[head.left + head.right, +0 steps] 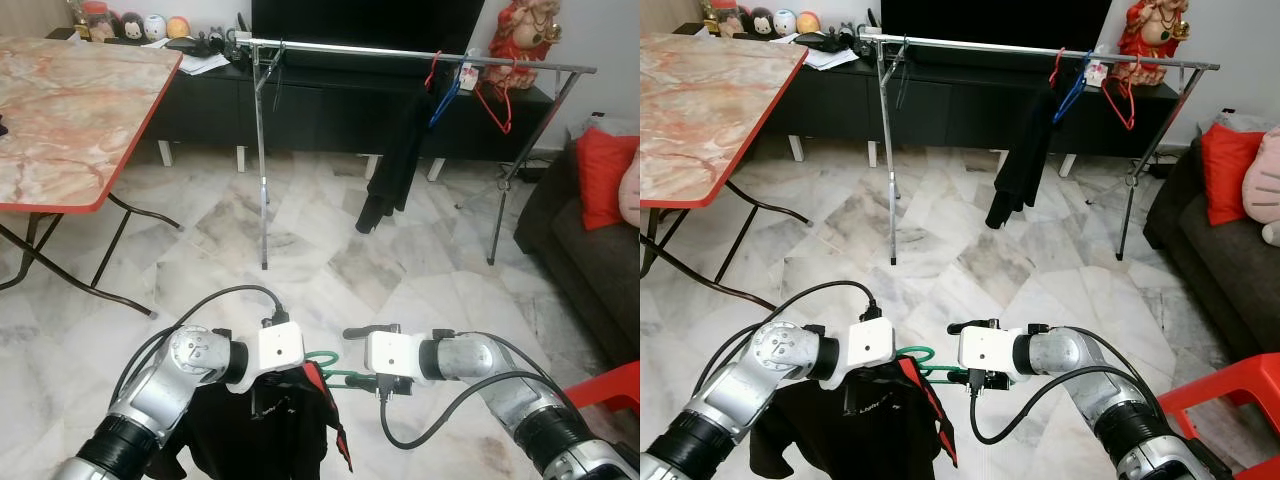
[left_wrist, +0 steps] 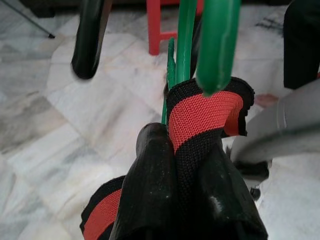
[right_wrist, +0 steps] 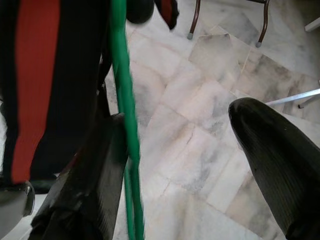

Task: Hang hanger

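A thin green plastic hanger (image 1: 333,372) carries a black garment (image 1: 265,430) with ribbed red trim. The left gripper (image 2: 187,165) pinches the collar; the right gripper (image 3: 200,165), fingers apart, straddles the hanger's wire.

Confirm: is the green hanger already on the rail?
No, the green hanger is low between the left gripper and right gripper, far from the clothes rail.

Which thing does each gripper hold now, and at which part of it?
The left gripper pinches the garment's red-and-black collar, beside the green hanger. The right gripper is open around the hanger wire, not clamping it.
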Robot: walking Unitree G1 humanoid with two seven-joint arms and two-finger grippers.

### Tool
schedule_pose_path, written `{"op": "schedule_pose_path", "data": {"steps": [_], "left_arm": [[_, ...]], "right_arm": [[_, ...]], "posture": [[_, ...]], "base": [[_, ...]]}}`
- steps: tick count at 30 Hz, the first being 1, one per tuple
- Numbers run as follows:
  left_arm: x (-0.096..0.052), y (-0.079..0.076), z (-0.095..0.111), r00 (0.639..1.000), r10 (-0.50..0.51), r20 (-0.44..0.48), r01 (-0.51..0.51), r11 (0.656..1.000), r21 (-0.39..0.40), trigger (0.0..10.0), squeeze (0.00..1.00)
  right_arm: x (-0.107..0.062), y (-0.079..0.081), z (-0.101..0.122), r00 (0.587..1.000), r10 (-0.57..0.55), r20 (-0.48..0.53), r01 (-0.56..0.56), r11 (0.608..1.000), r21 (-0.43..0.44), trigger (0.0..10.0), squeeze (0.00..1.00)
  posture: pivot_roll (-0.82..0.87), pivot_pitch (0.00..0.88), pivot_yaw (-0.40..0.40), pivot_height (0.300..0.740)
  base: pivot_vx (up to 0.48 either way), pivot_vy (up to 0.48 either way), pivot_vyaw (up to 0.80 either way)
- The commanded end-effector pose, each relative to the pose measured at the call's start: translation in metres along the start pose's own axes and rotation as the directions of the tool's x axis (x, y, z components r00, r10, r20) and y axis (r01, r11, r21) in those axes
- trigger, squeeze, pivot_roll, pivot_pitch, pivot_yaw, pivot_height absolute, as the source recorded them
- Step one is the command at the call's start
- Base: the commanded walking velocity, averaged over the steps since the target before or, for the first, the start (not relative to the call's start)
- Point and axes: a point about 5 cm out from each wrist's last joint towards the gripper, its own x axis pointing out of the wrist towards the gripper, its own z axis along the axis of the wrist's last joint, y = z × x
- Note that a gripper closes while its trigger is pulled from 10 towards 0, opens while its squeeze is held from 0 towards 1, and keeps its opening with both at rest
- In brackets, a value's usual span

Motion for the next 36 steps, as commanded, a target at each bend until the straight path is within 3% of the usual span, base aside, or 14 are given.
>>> {"op": "schedule_pose_path", "data": {"steps": [1,16,36], "left_arm": [[0.004,0.004,0.018,0.999,-0.009,0.045,0.006,0.999,0.054,10.0,0.00],[0.008,0.003,0.020,0.999,0.003,0.053,-0.005,0.999,0.045,10.0,0.00],[0.008,0.006,0.021,0.998,0.020,0.055,-0.022,0.999,0.037,10.0,0.00]], "right_arm": [[-0.002,0.000,-0.001,1.000,0.002,-0.005,-0.002,1.000,-0.008,10.0,0.00],[-0.008,0.012,-0.016,0.993,0.093,-0.077,-0.091,0.995,0.029,10.0,0.00],[-0.007,0.005,-0.013,0.998,0.033,-0.050,-0.033,0.999,0.017,10.0,0.00]], "posture": [[0.00,0.000,-0.143,0.740],[-0.01,0.000,-0.147,0.740],[-0.01,0.000,-0.153,0.740]], "base": [[0.000,0.000,0.00],[0.000,0.000,0.00],[0.000,0.000,0.00]]}}
